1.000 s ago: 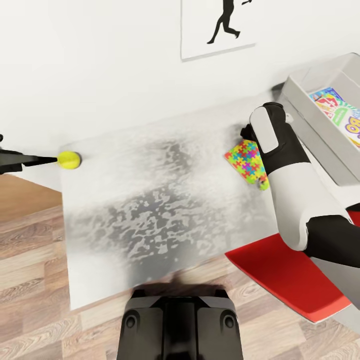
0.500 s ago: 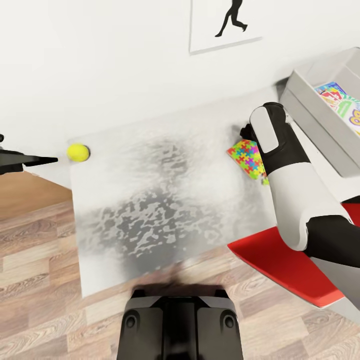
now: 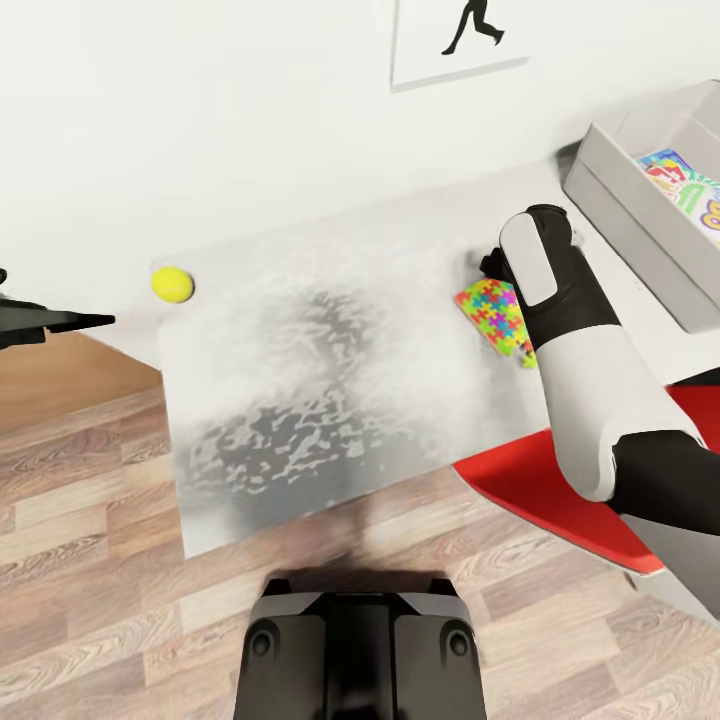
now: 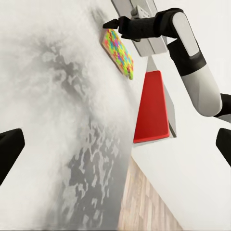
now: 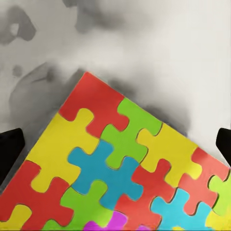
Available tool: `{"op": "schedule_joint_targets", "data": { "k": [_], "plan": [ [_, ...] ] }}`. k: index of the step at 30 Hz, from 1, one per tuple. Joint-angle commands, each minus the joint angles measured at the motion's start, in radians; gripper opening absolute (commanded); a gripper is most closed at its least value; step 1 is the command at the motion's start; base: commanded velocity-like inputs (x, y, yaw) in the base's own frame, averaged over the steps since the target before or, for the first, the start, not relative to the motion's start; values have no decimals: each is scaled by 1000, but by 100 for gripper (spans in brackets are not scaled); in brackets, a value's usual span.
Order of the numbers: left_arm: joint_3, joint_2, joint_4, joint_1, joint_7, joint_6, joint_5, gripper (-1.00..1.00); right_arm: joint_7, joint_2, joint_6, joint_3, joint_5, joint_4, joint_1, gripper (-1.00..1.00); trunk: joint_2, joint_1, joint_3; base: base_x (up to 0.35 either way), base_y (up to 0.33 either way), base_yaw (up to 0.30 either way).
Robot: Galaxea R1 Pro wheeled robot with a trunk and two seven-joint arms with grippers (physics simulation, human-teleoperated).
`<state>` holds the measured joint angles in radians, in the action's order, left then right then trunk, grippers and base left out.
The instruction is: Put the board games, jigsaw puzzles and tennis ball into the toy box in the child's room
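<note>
A yellow-green tennis ball [image 3: 172, 284] rests at the far left corner of the table [image 3: 330, 400]. My left gripper [image 3: 100, 321] hovers beyond the table's left edge, a little short of the ball, and is open [image 4: 115, 149]. A multicolour jigsaw puzzle [image 3: 492, 312] is held over the table near the toy box [image 3: 625, 215]. My right gripper [image 5: 115, 144] holds that puzzle [image 5: 115, 168], and my forearm hides part of the puzzle in the head view. A colourful lettered board game [image 3: 692, 188] lies inside the toy box.
A red chair [image 3: 560, 500] stands at the table's right front, under my right arm. A black silhouette picture [image 3: 460, 35] hangs on the white wall behind. Wood-plank floor [image 3: 90, 520] runs left of and in front of the table. My base [image 3: 360, 650] is at the table's front edge.
The whole view has shifted, with table, ball and toy box sliding right and up. The ball was at my left fingertips a second ago and now sits apart from them, still on its corner.
</note>
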<state>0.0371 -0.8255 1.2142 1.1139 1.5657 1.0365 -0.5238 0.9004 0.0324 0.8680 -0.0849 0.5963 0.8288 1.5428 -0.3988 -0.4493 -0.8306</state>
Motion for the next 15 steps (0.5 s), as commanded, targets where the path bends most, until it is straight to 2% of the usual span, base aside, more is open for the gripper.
{"op": "schedule_joint_targets", "data": {
  "k": [1,15],
  "plan": [
    [3,-1,-1,1,5,11,0,100,9,0,-1,-2,31,-13,0,100,-1,-1,-1,-92,63,0],
    [3,-2,-1,1,5,11,-1,100,10,0,-1,-3,31,-13,-1,100,-1,-1,-1,-146,73,0]
  ]
}}
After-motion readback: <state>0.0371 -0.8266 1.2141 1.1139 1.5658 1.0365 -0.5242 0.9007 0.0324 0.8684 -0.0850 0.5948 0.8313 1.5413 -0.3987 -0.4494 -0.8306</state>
